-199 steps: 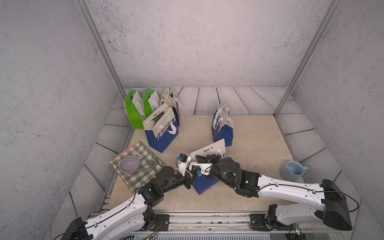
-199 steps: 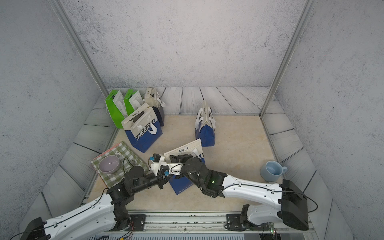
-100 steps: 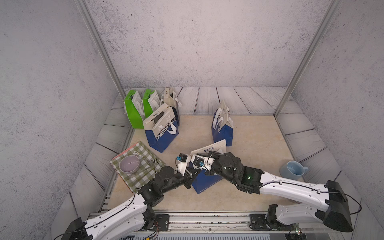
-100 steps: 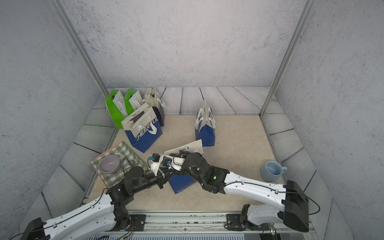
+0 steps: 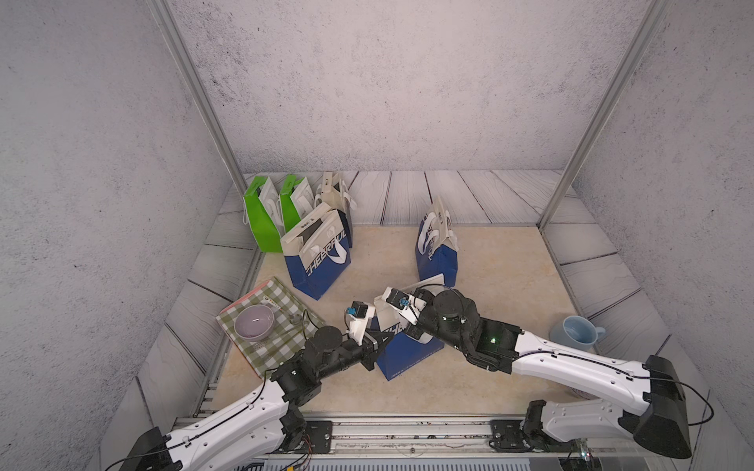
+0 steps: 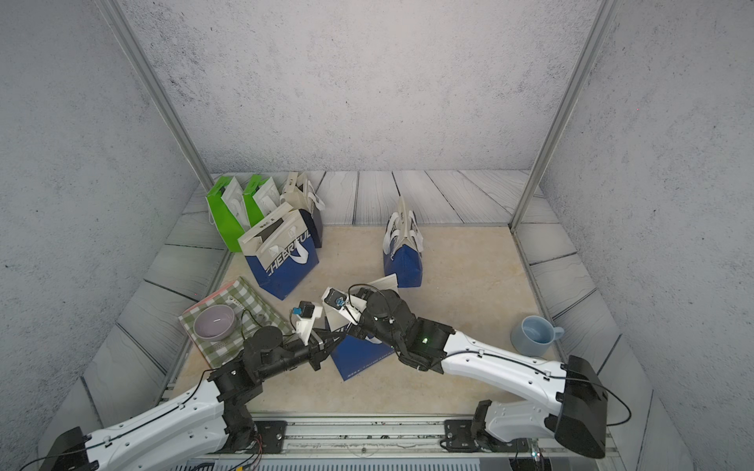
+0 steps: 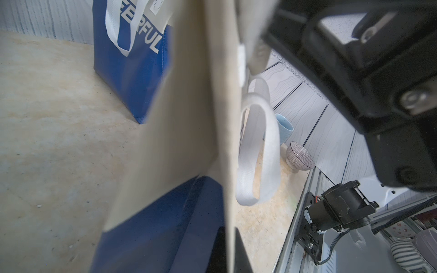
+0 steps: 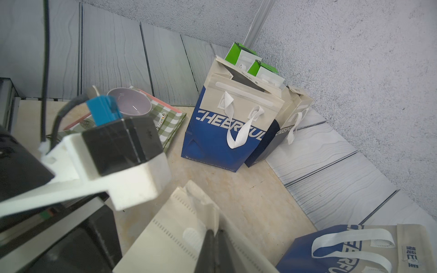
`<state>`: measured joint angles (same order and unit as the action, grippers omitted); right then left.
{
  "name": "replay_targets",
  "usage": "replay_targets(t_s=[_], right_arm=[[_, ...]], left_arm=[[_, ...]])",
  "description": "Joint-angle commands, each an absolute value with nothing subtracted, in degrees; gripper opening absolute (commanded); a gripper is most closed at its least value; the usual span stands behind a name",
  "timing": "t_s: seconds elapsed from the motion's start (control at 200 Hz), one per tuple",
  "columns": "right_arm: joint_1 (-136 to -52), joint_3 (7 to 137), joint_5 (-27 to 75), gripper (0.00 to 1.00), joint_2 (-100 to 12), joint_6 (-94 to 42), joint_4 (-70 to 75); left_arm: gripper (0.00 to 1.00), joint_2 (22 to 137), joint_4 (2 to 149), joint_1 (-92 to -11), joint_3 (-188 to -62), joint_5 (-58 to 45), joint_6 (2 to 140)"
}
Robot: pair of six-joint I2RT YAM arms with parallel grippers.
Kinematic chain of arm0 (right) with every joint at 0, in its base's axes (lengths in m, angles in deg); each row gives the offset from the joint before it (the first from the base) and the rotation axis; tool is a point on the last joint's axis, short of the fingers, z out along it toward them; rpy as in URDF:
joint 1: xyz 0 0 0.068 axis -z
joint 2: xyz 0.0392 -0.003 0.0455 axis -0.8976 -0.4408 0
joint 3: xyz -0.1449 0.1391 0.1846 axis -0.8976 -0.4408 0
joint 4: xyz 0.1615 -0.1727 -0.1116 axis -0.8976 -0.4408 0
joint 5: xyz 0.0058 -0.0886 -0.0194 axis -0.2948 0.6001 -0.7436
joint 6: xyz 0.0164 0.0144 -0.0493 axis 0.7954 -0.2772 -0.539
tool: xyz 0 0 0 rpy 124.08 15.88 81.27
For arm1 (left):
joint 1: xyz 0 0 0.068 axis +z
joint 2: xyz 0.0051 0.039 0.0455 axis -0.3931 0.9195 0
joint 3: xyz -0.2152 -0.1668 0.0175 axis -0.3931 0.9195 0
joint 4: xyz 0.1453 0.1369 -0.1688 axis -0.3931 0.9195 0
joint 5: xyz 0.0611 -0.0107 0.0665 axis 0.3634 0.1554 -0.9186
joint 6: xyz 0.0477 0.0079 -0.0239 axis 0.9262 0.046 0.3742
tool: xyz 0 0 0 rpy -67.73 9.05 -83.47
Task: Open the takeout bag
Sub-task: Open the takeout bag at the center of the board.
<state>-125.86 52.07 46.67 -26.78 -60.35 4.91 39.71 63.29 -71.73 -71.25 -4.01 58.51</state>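
Carries right gripper [image 8: 214,237] farther off than a second ago, drawing bag [image 5: 408,359] rim away from left gripper [image 5: 381,339]. Clamps both jaw pairs on opposite cream sides to spread the mouth.

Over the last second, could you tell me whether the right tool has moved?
Yes: right tool, pinching the takeout bag, shifted toward the upright blue bag behind it.
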Motion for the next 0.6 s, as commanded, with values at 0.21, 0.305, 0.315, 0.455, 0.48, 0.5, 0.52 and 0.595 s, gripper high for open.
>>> replay_targets(t_s=[0.21,0.305,0.315,0.455,0.48,0.5,0.52,0.595], right_arm=[[-120.6,55.7,42.9,0.0,-24.6,-50.4,1.0],[-119.9,56.2,41.8,0.0,-24.6,-49.0,-0.4],[-119.8,56.3,41.6,0.0,-24.7,-48.8,-0.6],[-118.3,57.7,39.5,0.0,-25.2,-46.3,-3.0],[-118.1,58.0,38.9,0.0,-25.2,-45.8,-3.3],[-118.0,58.1,38.5,0.0,-25.2,-45.7,-3.4],[-117.7,58.2,38.1,0.0,-25.2,-45.4,-3.4],[-117.0,58.8,36.4,0.0,-25.4,-44.2,-4.2]], left_arm=[[0.0,38.5,62.9,-72.4,-72.4,-2.8,59.0],[0.0,38.4,62.8,-72.3,-72.1,-3.0,59.2],[0.0,38.4,62.8,-72.4,-72.1,-3.0,59.1],[0.0,38.5,62.9,-72.4,-72.0,-3.1,59.6],[0.0,38.5,62.9,-72.3,-72.0,-3.1,59.7],[0.0,38.6,63.0,-72.4,-72.1,-3.1,59.7],[0.0,38.6,63.0,-72.3,-72.1,-3.0,59.7],[0.0,38.5,63.1,-72.4,-72.1,-3.0,59.8]])
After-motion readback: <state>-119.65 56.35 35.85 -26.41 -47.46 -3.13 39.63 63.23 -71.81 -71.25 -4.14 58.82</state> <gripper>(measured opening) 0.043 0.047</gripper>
